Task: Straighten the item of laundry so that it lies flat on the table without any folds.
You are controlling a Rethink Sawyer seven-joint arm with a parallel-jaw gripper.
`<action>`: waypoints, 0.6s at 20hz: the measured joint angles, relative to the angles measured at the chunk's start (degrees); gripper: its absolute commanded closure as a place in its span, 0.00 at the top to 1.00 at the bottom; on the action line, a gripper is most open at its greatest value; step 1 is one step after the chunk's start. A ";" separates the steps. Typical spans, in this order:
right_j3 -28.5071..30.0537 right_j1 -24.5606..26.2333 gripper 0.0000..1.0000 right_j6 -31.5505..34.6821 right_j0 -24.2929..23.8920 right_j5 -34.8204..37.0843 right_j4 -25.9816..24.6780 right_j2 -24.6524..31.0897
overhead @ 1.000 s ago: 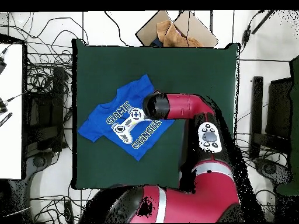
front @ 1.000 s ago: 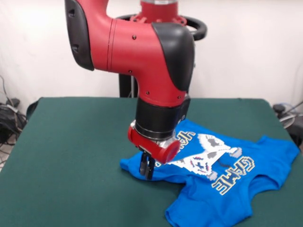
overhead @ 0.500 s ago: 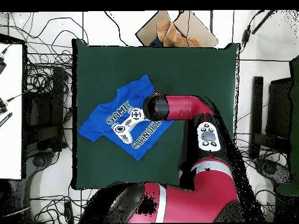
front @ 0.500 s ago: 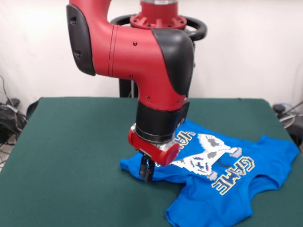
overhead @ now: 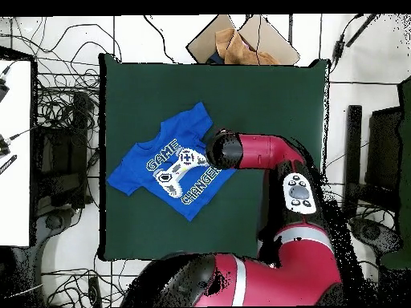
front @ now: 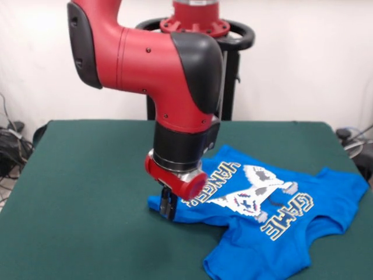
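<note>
The gripper [front: 168, 209] is down low at the edge of the blue T-shirt [front: 274, 224], fingers drawn close together right over the shirt's corner nearest the middle of the green table [front: 87, 192]. From the front it isn't pinched on the fabric there, the dark fingertips just above the blue hem, with no cloth between them. The red and black arm [front: 175, 81] towers above it, wrist pointing straight down. The shirt lies print up, white game-controller graphic and "GAME CHANGER" lettering showing, spread toward the table's side rather than its centre. It's mostly open, but one lower flap bunches and folds near the front edge of the table. From overhead, the T-shirt [overhead: 164, 164] sits turned at an angle on the table [overhead: 273, 104], with the arm's wrist [overhead: 225, 151] covering its corner. Cardboard [overhead: 241, 44] lies past the table's far edge.
</note>
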 measured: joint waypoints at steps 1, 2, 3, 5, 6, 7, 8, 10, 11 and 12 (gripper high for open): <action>0.01 -0.09 0.00 0.00 -0.11 0.01 0.03 0.00; 0.02 -0.19 0.00 0.00 -0.22 0.01 0.16 0.01; 0.02 -0.24 0.00 0.00 -0.27 0.01 0.26 0.01; 0.02 -0.34 0.00 0.00 -0.19 0.05 0.84 0.01; 0.03 -0.40 0.00 0.00 -0.10 0.13 1.05 0.02; 0.07 -0.46 0.00 0.00 0.02 0.29 1.31 0.02; 0.10 -0.53 0.00 0.00 0.14 0.45 1.58 0.02; 0.19 -0.68 0.00 0.00 0.34 0.89 2.29 0.03; 0.36 -0.88 0.00 0.00 0.46 1.27 3.04 0.06; 0.55 -1.06 0.00 0.00 0.53 1.51 3.61 0.06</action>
